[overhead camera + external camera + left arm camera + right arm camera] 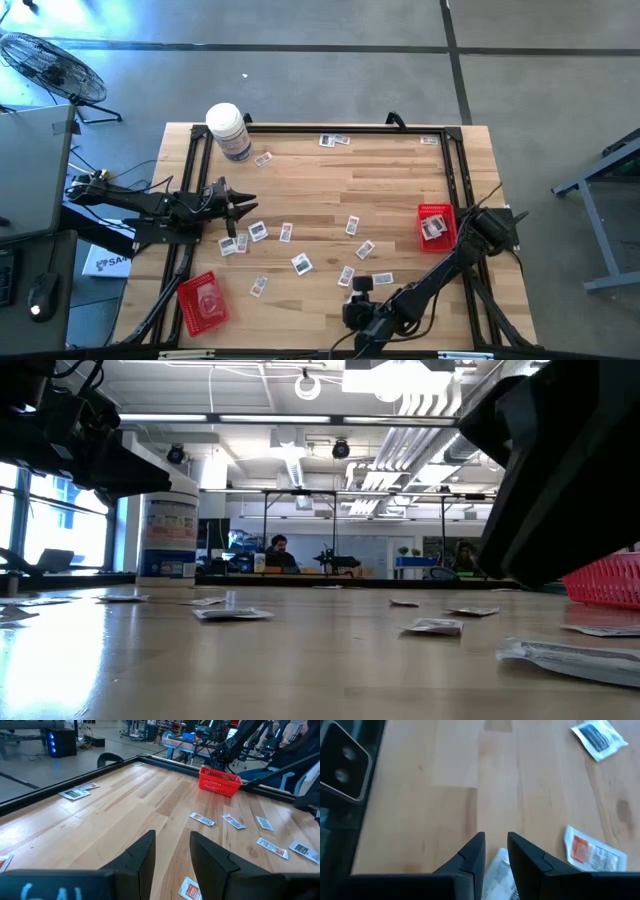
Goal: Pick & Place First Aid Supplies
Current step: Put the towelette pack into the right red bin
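Several first aid supplies, small flat white packets [300,263], lie scattered on the wooden table. My right gripper [358,290] hovers near the table's near edge, slanting down, open [495,847]. A white packet [499,872] lies on the wood and shows in the gap under its fingertips; whether they touch it I cannot tell. A red-printed packet [594,851] lies just beside it, and a dark-printed one [599,737] lies farther off. My left gripper [243,205] waits at the table's left side, level above the wood, open [172,847] with nothing between its fingers.
A white jar [228,130] stands at the far left corner. One shallow red tray [435,222] with packets in it sits at the right side. Another red tray [203,300] sits at the near left. A black frame [330,128] runs along the table's edges.
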### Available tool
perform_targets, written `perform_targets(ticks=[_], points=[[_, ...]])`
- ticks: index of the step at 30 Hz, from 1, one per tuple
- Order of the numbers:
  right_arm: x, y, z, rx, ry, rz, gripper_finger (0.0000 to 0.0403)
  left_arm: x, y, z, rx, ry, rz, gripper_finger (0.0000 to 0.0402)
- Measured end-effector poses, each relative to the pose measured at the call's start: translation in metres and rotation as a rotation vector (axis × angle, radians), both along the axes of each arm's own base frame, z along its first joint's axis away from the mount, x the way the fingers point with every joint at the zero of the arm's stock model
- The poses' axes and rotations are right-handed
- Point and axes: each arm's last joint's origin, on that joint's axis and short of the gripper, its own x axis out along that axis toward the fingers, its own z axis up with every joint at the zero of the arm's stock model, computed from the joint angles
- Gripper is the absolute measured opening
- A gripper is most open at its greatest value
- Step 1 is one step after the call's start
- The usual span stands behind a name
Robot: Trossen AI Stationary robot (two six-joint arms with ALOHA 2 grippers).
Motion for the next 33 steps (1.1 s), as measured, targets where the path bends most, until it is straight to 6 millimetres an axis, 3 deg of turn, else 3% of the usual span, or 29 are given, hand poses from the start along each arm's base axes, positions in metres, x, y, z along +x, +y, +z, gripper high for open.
perform_targets(ticks=[8,19,33], points=[[-0.015,-0.007,-0.007,0.026,0.184,-0.086,0.0076,0.0,0.0,0.0,0.0,0.0,0.0,0.0119],[-0.027,-0.005,-0.006,0.078,0.339,-0.026,0.0076,0.0,0.0,0.0,0.0,0.0,0.0,0.0119],[0.003,-0.044,-0.006,-0.061,0.318,-0.004,0.0076,0.0,0.0,0.0,0.0,0.0,0.0,0.0119]])
